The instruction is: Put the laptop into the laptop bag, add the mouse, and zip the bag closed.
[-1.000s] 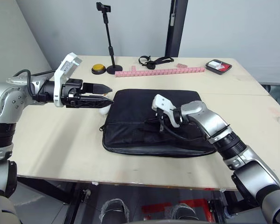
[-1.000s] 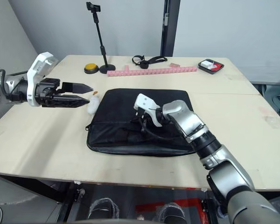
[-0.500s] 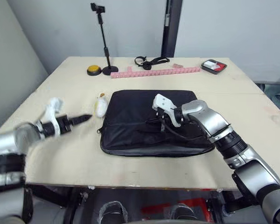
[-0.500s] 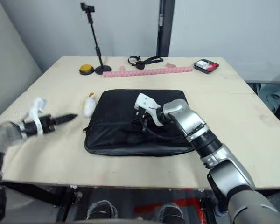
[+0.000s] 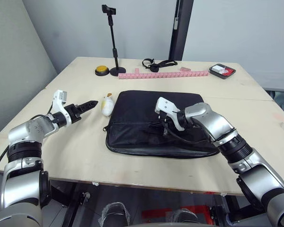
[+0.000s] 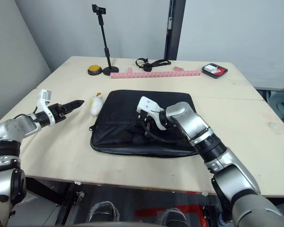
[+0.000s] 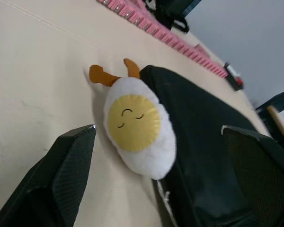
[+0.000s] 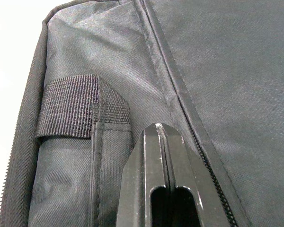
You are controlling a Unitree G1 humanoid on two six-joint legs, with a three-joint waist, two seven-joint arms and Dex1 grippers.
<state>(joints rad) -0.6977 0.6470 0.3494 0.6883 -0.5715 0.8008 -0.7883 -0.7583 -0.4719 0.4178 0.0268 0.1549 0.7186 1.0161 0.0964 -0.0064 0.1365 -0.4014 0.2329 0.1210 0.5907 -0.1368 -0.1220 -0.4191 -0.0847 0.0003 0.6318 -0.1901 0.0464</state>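
Note:
The black laptop bag (image 5: 146, 116) lies flat in the middle of the table, its zipper (image 8: 199, 142) running along the edge. My right gripper (image 5: 164, 130) rests on the bag's top near the strap handles (image 8: 80, 111) and is shut, its tips (image 8: 158, 130) pressed to the fabric beside the zipper. My left gripper (image 5: 87, 105) hovers low over the table left of the bag and is open, pointing at a white plush toy (image 7: 132, 118) with a yellow face and orange feet that lies against the bag's left edge. The laptop and the mouse are out of view.
Along the far edge of the table (image 5: 75, 151) stand a phone stand (image 5: 112, 38), a yellow button (image 5: 101, 70), a pink segmented strip (image 5: 163, 74), a black strap (image 5: 158, 63) and a red-and-black tray (image 5: 222, 70).
My left arm has come down from beside the bag's far-left corner, swung out to the left, and now points at the plush from lower down. The right gripper stays on the bag. The camera shifted.

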